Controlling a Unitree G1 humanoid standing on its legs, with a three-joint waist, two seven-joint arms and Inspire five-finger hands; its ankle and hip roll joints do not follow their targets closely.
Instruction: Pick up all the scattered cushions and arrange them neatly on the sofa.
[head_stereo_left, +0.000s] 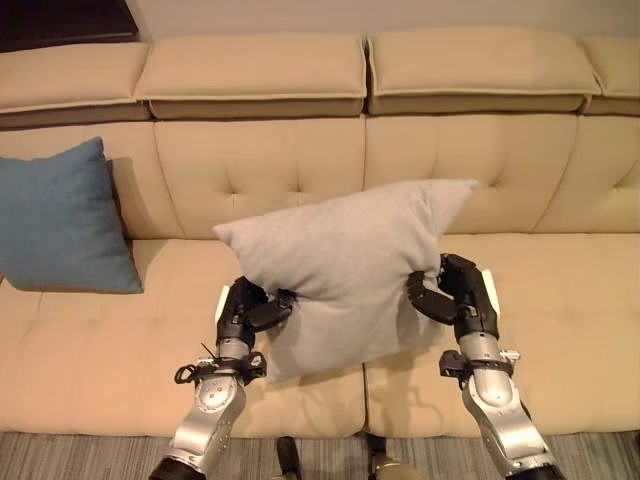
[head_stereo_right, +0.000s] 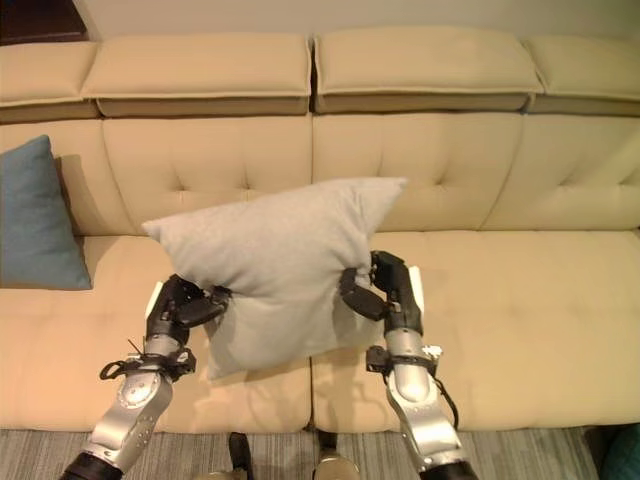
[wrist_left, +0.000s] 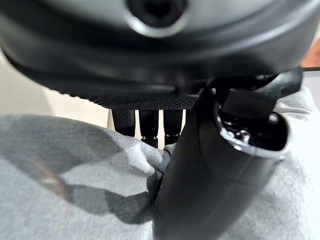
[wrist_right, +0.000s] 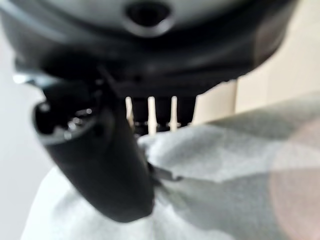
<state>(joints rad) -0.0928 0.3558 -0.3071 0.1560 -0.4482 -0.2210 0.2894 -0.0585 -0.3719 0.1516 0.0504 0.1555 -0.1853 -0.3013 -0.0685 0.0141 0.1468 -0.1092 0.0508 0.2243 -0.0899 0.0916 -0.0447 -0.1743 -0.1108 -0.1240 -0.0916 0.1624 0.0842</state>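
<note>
A light grey cushion (head_stereo_left: 345, 265) is held up above the beige sofa's seat (head_stereo_left: 120, 340), tilted with one corner pointing up to the right. My left hand (head_stereo_left: 243, 310) pinches its left edge, thumb pressed into the cloth (wrist_left: 100, 165). My right hand (head_stereo_left: 462, 292) grips its right edge, thumb and fingers closed on the fabric (wrist_right: 210, 150). A blue cushion (head_stereo_left: 60, 220) leans upright against the backrest at the sofa's left end.
The sofa's tufted backrest (head_stereo_left: 280, 165) runs across the view, with flat headrest pads (head_stereo_left: 250, 70) on top. The seat to the right (head_stereo_left: 560, 320) is bare. A strip of grey carpet (head_stereo_left: 80, 455) shows at the front edge.
</note>
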